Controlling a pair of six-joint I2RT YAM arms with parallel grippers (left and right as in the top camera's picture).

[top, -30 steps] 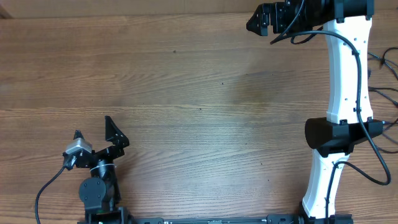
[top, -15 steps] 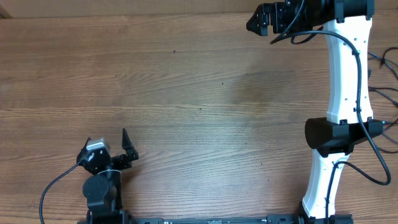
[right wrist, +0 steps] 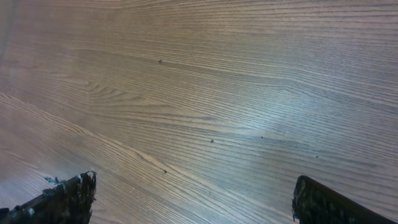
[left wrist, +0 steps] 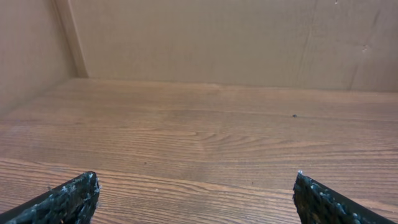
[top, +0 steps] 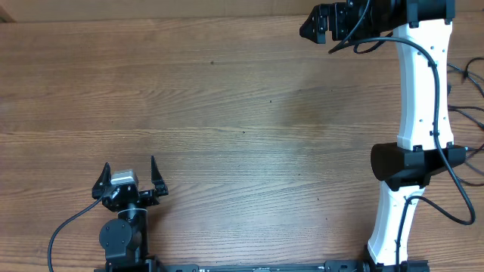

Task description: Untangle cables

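Cables: thin black cords (top: 466, 74)
Place: lay at the far right edge of the table (top: 227, 113), seen only in the overhead view
Pose: loose, crossing strands, running out of frame
Plugs: too small to tell

We find the left gripper (top: 127, 169) over the near-left corner of the table (top: 227, 113), just ahead of its arm's base (top: 121, 240) at the near edge. The right arm (top: 416, 91) starts at the near-right edge and runs along the right side to the far edge, where the right gripper (top: 308, 26) sits, turned leftward. The two grippers are well apart, toward opposite corners. The cables (top: 465, 73) lie at the table's right edge, right of that arm. A wall (left wrist: 217, 37) stands behind the table, another (left wrist: 31, 50) on its left
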